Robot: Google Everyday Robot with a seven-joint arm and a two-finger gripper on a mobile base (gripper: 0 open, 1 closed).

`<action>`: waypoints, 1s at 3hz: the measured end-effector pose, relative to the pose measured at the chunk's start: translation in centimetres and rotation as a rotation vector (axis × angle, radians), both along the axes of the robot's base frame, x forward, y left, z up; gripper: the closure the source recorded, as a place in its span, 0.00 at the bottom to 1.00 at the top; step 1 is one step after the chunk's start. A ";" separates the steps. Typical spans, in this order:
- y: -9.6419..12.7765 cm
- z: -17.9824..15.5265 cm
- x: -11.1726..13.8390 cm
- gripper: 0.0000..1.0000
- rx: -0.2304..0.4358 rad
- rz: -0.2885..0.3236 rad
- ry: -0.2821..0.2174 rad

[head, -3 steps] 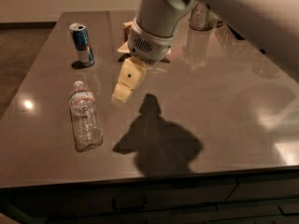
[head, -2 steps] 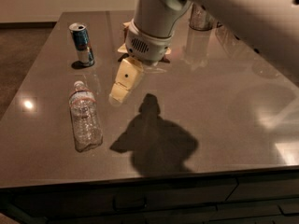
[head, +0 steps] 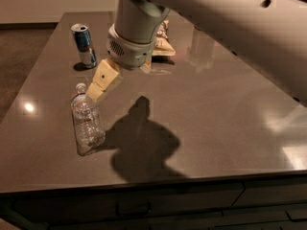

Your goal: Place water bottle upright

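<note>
Compared with the frame a second earlier, the pale two-finger gripper [head: 101,83] has travelled toward the left of the frame and lower. Its cream-coloured tip now overlaps the neck of the small clear ribbed plastic water bottle [head: 87,123], where before it stood apart from it, to the right. The water bottle itself has not shifted. It lies on its side at centre left, on the dark grey glossy table [head: 216,109], white cap toward the upper left and base toward the lower edge.

The gripper is spread, but it cannot be told from this view whether it touches the bottle or only hangs over it. The large light-grey arm [head: 216,18] enters from the upper right and casts a dark shadow [head: 144,145] just right of the bottle. A blue-and-silver drink can [head: 84,44] stands upright in the upper left, well apart from the bottle. A crumpled tan snack bag [head: 162,44] lies behind the wrist at upper centre.

Step in hand, as judged: the approach to the grasp is nearly finished, and nothing has been lifted.

The next move probably calls for the gripper to settle across the bottle's neck or upper body and clamp firmly. It must then swing the cap end up until the base meets the table squarely. The ribbed plastic is thin and round, so it may roll or slip aside if pressed off-centre. The can is far enough off to be no obstacle.
</note>
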State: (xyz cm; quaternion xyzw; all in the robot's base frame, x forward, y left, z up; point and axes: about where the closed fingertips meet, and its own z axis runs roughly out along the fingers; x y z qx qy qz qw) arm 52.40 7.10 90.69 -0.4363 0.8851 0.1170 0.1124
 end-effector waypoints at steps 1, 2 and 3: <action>2.9 -0.3 0.6 0.00 -0.011 -0.119 0.014; 5.1 -1.6 1.1 0.00 -0.061 -0.203 0.037; 7.3 -3.4 1.9 0.00 -0.108 -0.259 0.066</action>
